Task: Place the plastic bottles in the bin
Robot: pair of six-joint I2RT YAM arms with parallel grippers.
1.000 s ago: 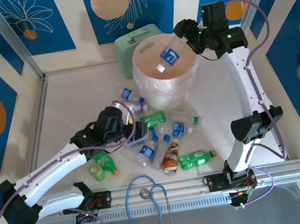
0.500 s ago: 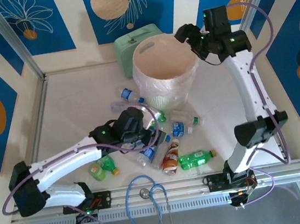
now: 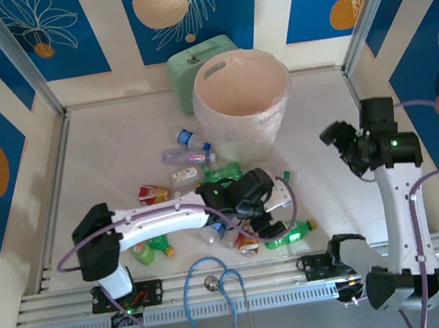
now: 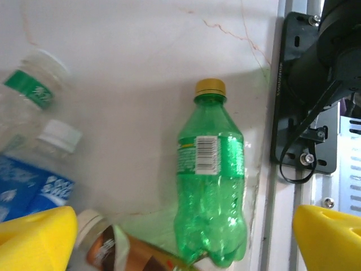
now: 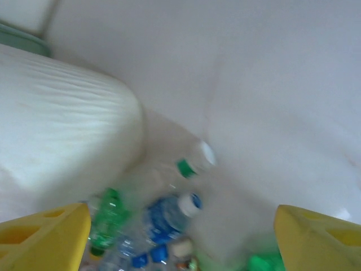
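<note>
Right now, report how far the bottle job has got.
Done: unclear; from above, the bottom of the bin is hard to read. In hand: nothing; the left tool hangs open over a green bottle without gripping it, and the right tool is open and empty. Left: most of it, a pile of bottles lies on the table by the bin.

Rounded mint-green box sits at far side of white tabletop, close to back wall. Blue-tubed stethoscope lies looped at near edge, across silver aluminium rails, w/ chest piece inside the loop. Blue wall panels w/ white leaf prints & orange discs stand round the table.
</note>
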